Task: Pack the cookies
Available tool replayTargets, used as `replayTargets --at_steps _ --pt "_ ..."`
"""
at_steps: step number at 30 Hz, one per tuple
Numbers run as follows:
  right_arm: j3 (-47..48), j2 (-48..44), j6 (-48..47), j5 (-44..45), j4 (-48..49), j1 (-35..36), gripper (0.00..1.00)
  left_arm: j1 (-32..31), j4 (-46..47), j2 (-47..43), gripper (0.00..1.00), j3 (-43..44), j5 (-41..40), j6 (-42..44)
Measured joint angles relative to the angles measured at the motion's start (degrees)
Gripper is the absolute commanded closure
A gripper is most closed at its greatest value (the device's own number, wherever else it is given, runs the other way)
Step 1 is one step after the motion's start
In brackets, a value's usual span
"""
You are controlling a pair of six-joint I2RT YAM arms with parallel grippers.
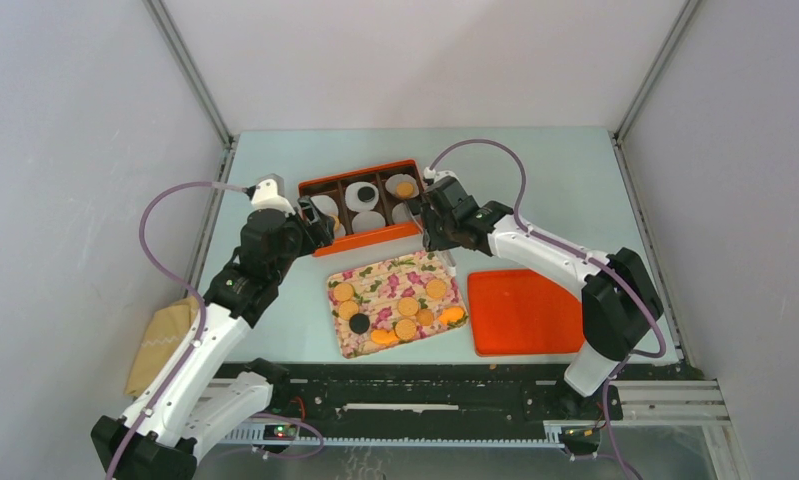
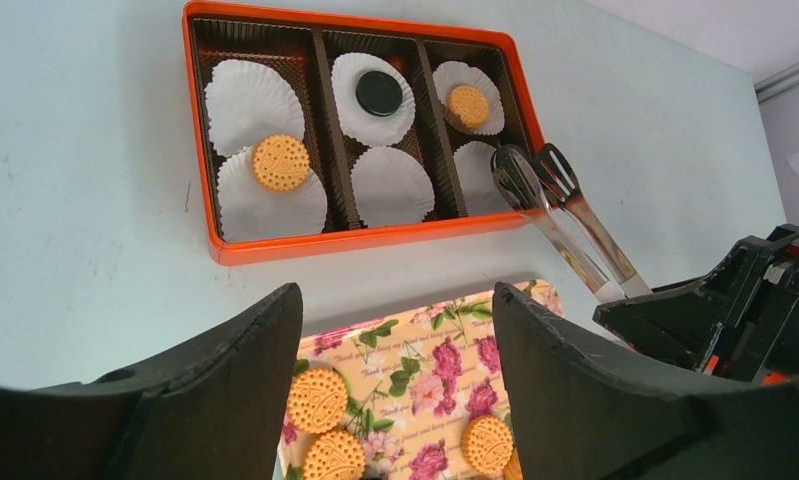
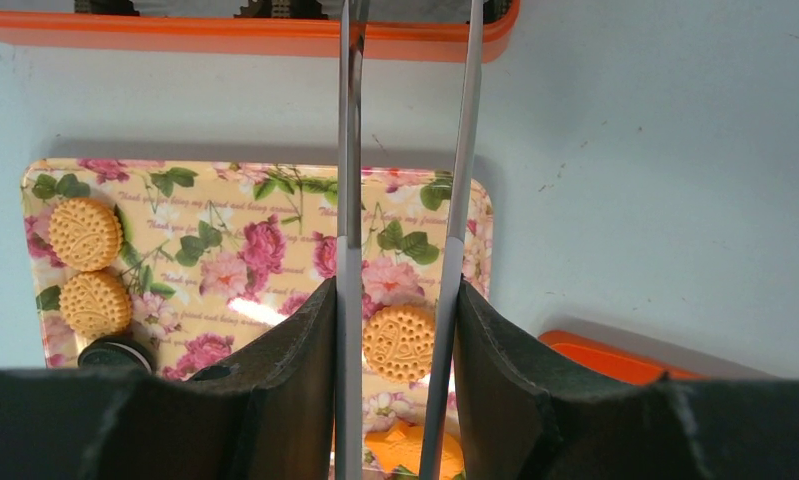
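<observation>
The worktop bears the near floral tray, carrying most cookies; three already lie in the far orange box. The right gripper has its jaws clamped on tongs, presumably for clean lifting. The left gripper has its jaws wide and empty.

— Where are the cookies?
— Mostly flat on the floral tray: golden rounds, plus a black one (near its left edge).
— Any others?
— Three beyond the tray's far edge: two golden, one black, all lying flat.
</observation>
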Motion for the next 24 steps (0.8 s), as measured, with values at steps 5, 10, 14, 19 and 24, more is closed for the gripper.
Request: replayTargets --at_steps 5,10,14,19,24 --pt "0.0 0.0 -0.07 0.02 -0.9 0.0 0.47 0.0 0.0 0.0 0.25 0.0 0.09 -0.02" --pt "0.0 0.0 -0.04 -0.15 -1.31 0.0 0.38 0.0 0.02 0.0 0.24 0.0 0.48 -0.02" --pt "0.0 -0.07 0.0 -0.28 -1.29 0.0 0.42 0.0 0.02 0.0 0.24 0.0 0.52 -0.02" --pt "0.0 -2.16 0.15 0.13 -1.66 0.79 0.43 0.0 0.02 0.0 0.24 0.0 0.52 -0.02" --pt "-0.07 -11.63 0.66 3.69 -5.75 6.6 0.43 0.0 0.02 -0.13 0.24 0.0 0.59 -0.02"
